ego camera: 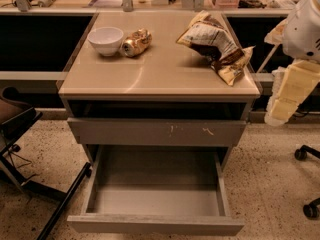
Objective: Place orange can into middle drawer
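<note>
The orange can [136, 42] lies on its side at the back left of the cabinet top, touching the white bowl [106, 39], with its silvery end facing front left. The middle drawer [156, 225] in view is pulled fully open below, and its smooth grey inside holds nothing. My gripper [286, 95], cream-coloured under a white arm, hangs at the right edge of the view. It is beside the cabinet's right front corner, far from the can, and holds nothing I can see.
A white, brown and yellow snack bag [216, 45] lies at the back right of the cabinet top [160, 76]. A shut drawer front with white scuffs [157, 132] sits above the open drawer. A dark chair frame [30, 169] stands at left, and chair casters [302, 154] at right.
</note>
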